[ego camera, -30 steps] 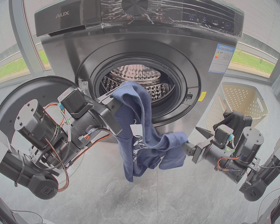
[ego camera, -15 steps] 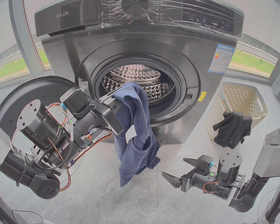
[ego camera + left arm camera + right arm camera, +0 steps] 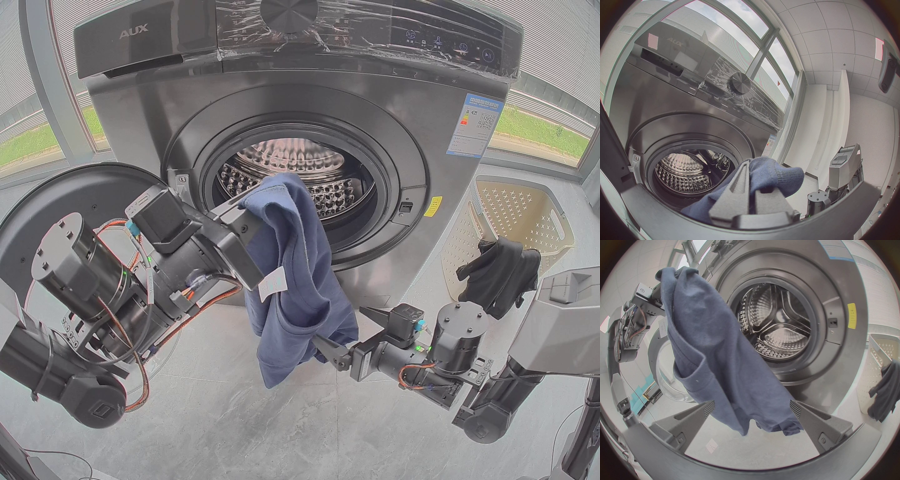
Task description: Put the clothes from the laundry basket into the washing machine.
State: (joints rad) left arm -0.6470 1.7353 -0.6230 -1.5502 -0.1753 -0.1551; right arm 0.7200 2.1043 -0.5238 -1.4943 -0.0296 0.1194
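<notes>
My left gripper (image 3: pixel 247 211) is clamped on the navy shirt (image 3: pixel 294 275), which dangles before the washing machine (image 3: pixel 375 112) drum. My right gripper (image 3: pixel 340 326) is spread wide, near the shirt's lower right edge.

Laundry corner, judged to be set up in an office-like test room. Front-loading washing machine (image 3: pixel 381 106) noted at frame centre, protective film (image 3: pixel 350 34) over its panel; laundry basket (image 3: pixel 528 215) at right. Grey floor tiles (image 3: pixel 219 425), panelled ceiling (image 3: pixel 850 31) and tall windows (image 3: pixel 778 72) recorded.
</notes>
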